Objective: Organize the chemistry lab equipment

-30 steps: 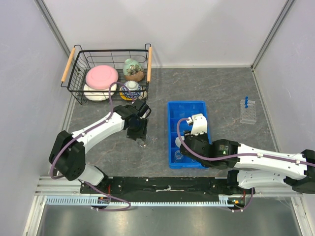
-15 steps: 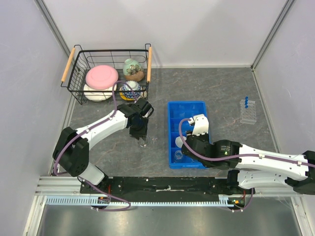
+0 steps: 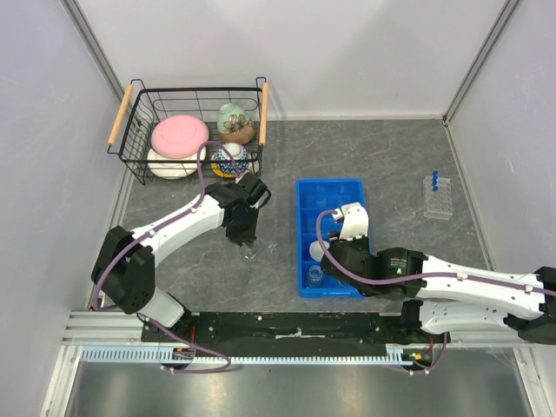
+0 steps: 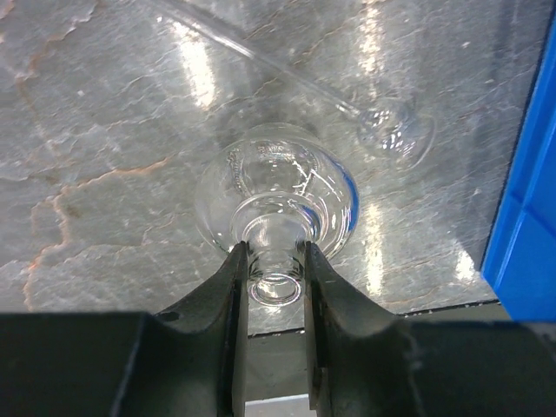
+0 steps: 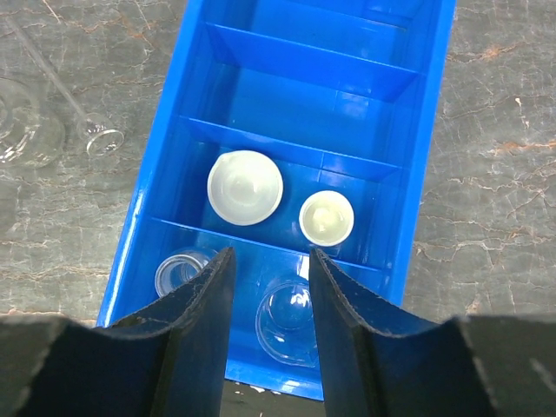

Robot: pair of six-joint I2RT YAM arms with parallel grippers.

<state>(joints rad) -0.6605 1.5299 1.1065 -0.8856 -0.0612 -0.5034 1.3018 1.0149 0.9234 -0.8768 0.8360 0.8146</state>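
Note:
My left gripper [image 4: 274, 252] is shut on the short neck of a clear round-bodied flask [image 4: 278, 187] that stands on the grey table; the top view shows them [image 3: 249, 243] left of the blue tray [image 3: 330, 195]. A thin long-stemmed glass piece with a small bulb [image 4: 395, 135] lies just beyond the flask. My right gripper [image 5: 270, 254] is open and empty above the tray's near end. Below it lie another clear flask [image 5: 287, 326] and a small clear beaker [image 5: 178, 274]. Two white dishes [image 5: 245, 187] [image 5: 327, 217] sit one compartment farther. Blue-capped tubes [image 3: 437, 193] stand in a rack at the right.
A black wire basket [image 3: 143, 104] with wooden handles stands at the back left, holding pink, white and patterned crockery. The blue tray's far compartments [image 5: 347, 35] hold nothing. Grey walls close in the table on three sides.
My left gripper has shifted slightly back and settled around the flask's neck. The right arm has barely moved.

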